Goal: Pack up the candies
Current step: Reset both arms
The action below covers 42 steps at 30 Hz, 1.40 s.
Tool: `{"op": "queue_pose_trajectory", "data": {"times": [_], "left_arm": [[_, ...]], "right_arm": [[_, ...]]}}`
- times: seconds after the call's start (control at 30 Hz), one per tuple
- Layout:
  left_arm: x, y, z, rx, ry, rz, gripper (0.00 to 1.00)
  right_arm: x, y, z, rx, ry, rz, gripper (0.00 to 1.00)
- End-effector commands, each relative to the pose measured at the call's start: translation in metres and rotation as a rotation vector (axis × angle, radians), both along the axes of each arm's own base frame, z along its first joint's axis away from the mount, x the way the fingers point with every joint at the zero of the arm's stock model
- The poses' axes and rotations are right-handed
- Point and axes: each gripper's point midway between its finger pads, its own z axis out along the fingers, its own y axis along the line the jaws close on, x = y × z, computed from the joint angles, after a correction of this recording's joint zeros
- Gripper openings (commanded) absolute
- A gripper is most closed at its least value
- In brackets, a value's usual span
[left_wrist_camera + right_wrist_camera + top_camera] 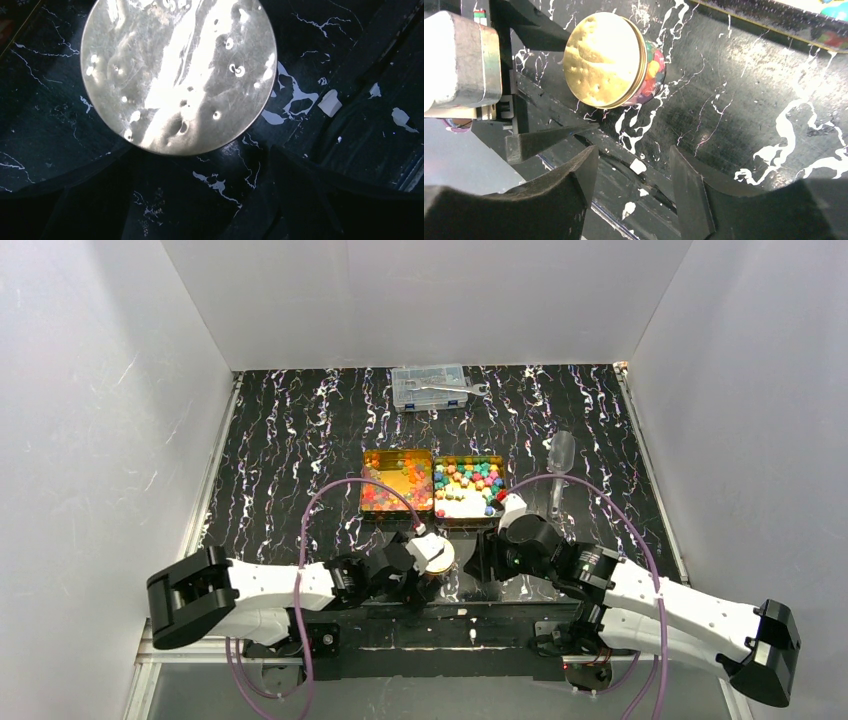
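Two trays [362, 482] side by side: one of glossy red, orange and yellow candies [398, 480], one of pastel candies [468, 478], each too many to count. One gold-lidded jar [604, 60]. One clear compartment box [425, 380], one wrench [455, 388]. One clear scoop. Two arms [270, 590].

Walled in on three sides by plain white panels [420, 300], floored with a black tabletop [290, 440] veined in white, brightly lit.

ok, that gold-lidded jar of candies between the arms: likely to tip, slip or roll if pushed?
The jar looks squat and stands upright, so a low push probably slides it rather than tips it. Its lid is smooth metal, likely slippery to pinch. Packed with candies, it is probably heavy for its size.
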Motion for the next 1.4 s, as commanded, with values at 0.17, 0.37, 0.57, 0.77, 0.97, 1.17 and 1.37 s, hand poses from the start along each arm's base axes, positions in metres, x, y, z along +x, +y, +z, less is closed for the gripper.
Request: {"op": "queue_pose_trajectory", "data": {"times": [0.17, 0.37, 0.57, 0.77, 0.97, 1.17, 1.37], "left_arm": [[-0.015, 0.027, 0.035, 0.092, 0.081, 0.022, 0.98], [-0.008, 0.044, 0.064, 0.114, 0.066, 0.128, 0.98], [0.002, 0.06, 0.104, 0.179, 0.036, 0.205, 0.98], [0.017, 0.065, 0.16, 0.201, 0.076, 0.25, 0.98], [0.045, 0.074, 0.209, 0.12, 0.086, 0.314, 0.98], [0.08, 0.095, 0.241, -0.052, 0.136, 0.472, 0.98], [0.109, 0.126, 0.245, -0.173, 0.115, 0.69, 0.98]], "right_arm": [[0.026, 0.005, 0.046, -0.032, -0.132, -0.02, 0.76], [0.039, 0.008, 0.075, -0.054, -0.186, -0.029, 0.98], [0.054, 0.012, 0.103, -0.106, -0.238, -0.03, 0.98], [0.08, 0.004, 0.14, -0.176, -0.291, -0.05, 0.98], [0.114, -0.006, 0.168, -0.184, -0.311, -0.094, 0.98], [0.16, -0.04, 0.178, -0.144, -0.258, -0.199, 0.98], [0.19, -0.095, 0.167, -0.045, -0.158, -0.348, 0.98]]}}
